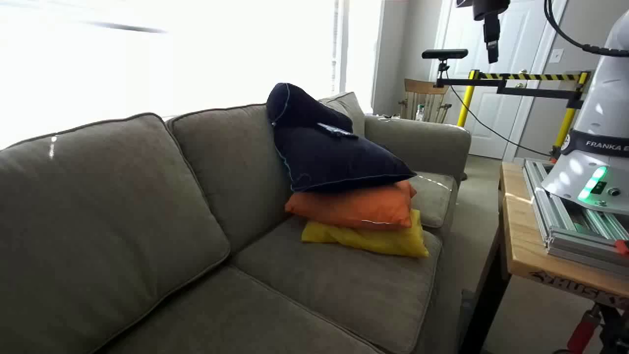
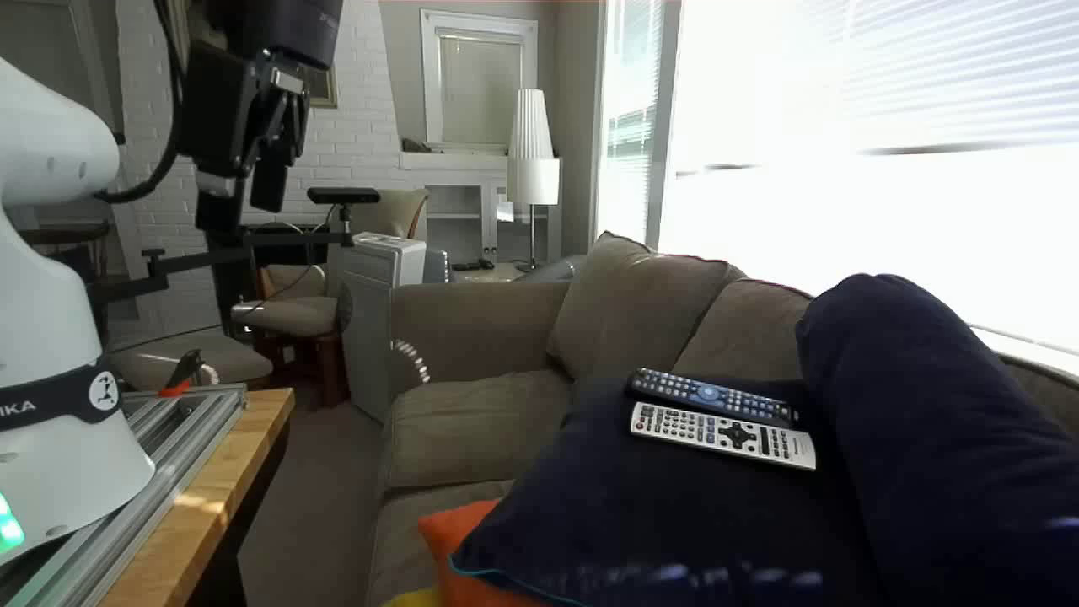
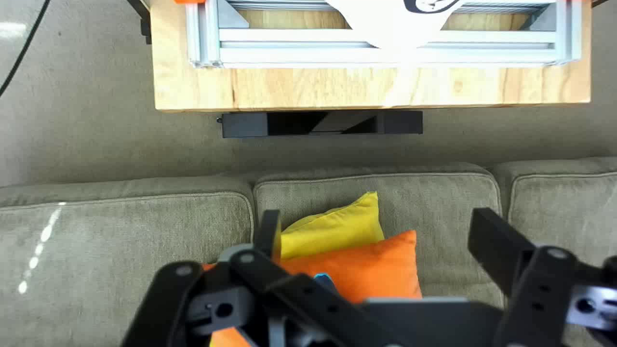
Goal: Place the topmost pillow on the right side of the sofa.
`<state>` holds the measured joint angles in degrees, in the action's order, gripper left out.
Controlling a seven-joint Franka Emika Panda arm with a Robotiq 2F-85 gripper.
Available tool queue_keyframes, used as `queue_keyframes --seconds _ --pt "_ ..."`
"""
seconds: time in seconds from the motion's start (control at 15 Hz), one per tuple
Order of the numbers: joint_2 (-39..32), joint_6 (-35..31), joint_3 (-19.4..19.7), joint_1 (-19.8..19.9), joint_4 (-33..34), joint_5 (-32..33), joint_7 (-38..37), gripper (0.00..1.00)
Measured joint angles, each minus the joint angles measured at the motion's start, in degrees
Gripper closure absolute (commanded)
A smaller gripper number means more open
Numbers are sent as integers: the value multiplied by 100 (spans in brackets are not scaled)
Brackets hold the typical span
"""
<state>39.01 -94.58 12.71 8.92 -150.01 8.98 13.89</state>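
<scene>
The topmost pillow, dark navy, leans against the back of the grey-taupe sofa. Its lower part rests on a second navy pillow, which lies sloping on the orange pillow. Beneath the orange one is the yellow pillow on the middle seat. My gripper hangs in the air, well apart from the pile. In the wrist view the fingers are spread wide with nothing between them. Of the navy pillows, only a blue-edged corner shows there; my gripper's linkage covers the rest.
A dark remote and a silver remote lie on the lower navy pillow. The wooden workbench with the arm's base faces the sofa across a strip of floor. A camera on a stand rises beyond the padded sofa arm.
</scene>
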Motion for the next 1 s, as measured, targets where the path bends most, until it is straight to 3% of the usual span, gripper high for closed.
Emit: queue_keyframes --seconds 0.73,1.0 --pt "-113 -43 71 -47 48 -13 200 0" --pt "-568 -827 361 -213 244 -119 769 0"
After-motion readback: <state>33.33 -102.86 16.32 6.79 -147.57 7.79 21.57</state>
